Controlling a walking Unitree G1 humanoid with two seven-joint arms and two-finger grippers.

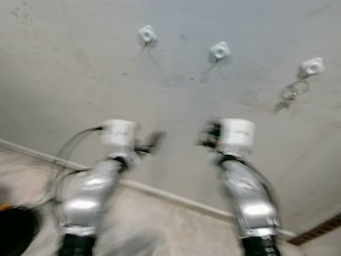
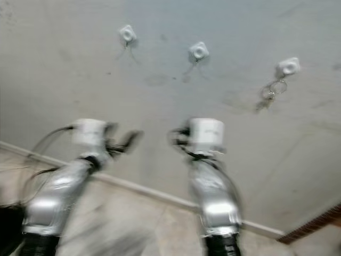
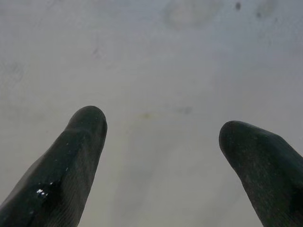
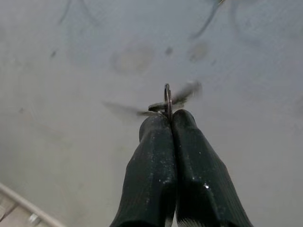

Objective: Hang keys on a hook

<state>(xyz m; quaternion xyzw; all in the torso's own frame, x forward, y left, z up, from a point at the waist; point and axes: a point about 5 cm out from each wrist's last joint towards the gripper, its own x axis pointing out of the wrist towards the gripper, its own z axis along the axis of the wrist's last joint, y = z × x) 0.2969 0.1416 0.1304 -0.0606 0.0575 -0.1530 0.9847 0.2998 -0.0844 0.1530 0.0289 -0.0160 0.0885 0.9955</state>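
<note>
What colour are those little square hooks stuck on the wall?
White. The three small square wall hooks are clearest in the left eye view, against the grey wall.

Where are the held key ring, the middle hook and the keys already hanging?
key ring (image 4: 167,99): right wrist view, ring above the shut fingertips.
middle hook (image 1: 219,51): left eye view, white base.
hanging keys (image 1: 292,92): left eye view, ring under right-hand hook.

Grey wall (stained); pale baseboard
</note>
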